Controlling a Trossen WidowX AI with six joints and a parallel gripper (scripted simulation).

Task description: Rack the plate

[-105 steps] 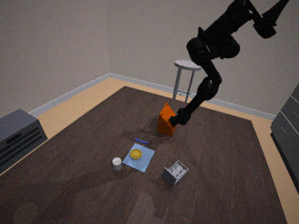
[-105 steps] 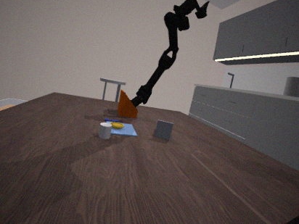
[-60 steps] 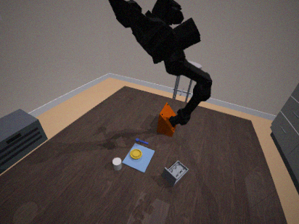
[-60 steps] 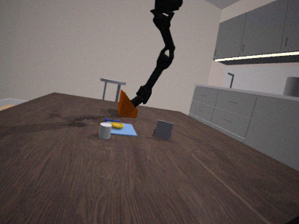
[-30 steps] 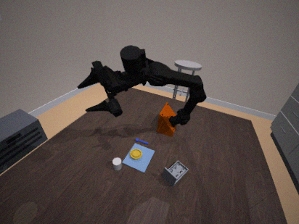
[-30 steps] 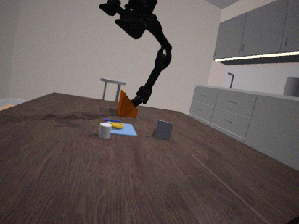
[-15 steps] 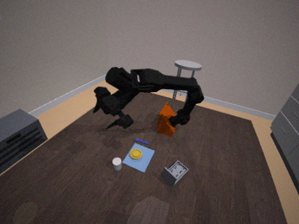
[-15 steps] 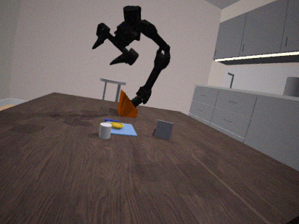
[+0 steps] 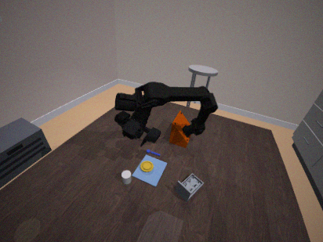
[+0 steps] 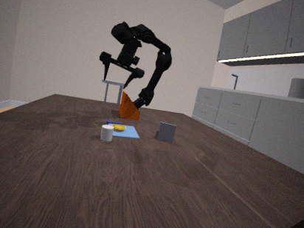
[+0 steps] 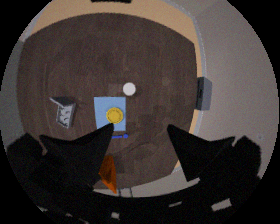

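The yellow plate [image 9: 146, 166] [image 10: 119, 128] [image 11: 114, 115] lies flat on a light blue mat [image 9: 157, 177] [image 10: 130, 133] [image 11: 102, 104]. The small grey dish rack [image 9: 183, 191] [image 10: 167, 132] [image 11: 65, 115] stands apart from the mat, to its right in the top view. It has a taller panel on one side; its slots are too small to make out clearly, and in the exterior view that panel hides them. My gripper [image 10: 114, 84] [image 11: 141, 126] is open and empty, high above the table, its fingers pointing down. Nothing touches the plate.
A white cup [image 9: 126, 177] [image 10: 107, 133] [image 11: 129, 89] stands beside the mat. A blue utensil [image 9: 154, 153] [image 10: 115, 122] [image 11: 119, 136] lies just behind it. An orange wedge-shaped block [image 9: 178, 135] [image 10: 128, 109] [image 11: 108, 175] stands near my arm's base.
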